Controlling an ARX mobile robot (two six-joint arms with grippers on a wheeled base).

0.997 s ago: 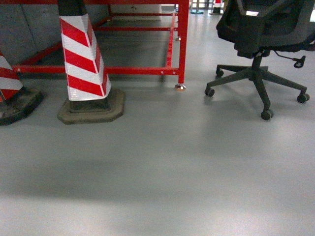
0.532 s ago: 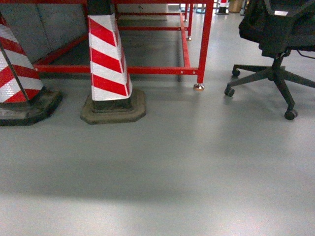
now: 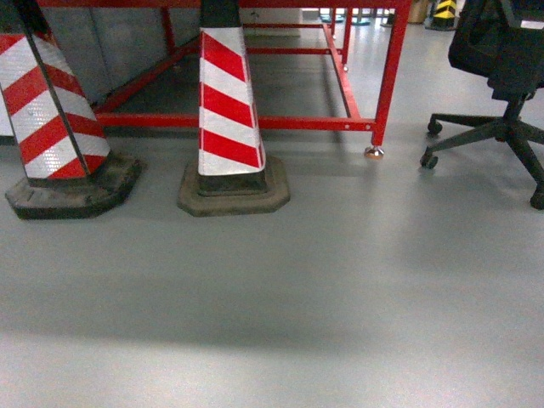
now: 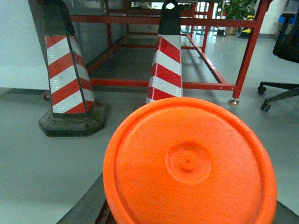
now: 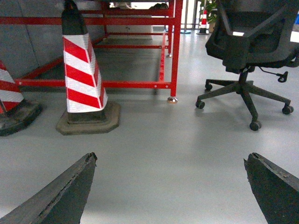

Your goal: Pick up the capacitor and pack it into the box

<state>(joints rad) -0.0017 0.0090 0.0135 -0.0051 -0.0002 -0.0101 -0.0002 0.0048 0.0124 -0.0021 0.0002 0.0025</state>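
Two cones (image 3: 229,110) slid rightward as I turned, box unseen; right gripper (image 5: 170,186) gaped, left one held an orange disc (image 4: 187,163).

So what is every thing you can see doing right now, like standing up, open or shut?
Nearer red-and-white striped traffic cone: upright on its dark base.
Left red-and-white striped traffic cone: upright, beside the first, apart from it.
Red metal frame: standing, foot on the grey floor.
Black office chair: upright on its castors, nobody in it.
Round orange plastic disc: fills the lower middle of the left wrist view, held in the left gripper.
Right gripper: open, holding nothing.
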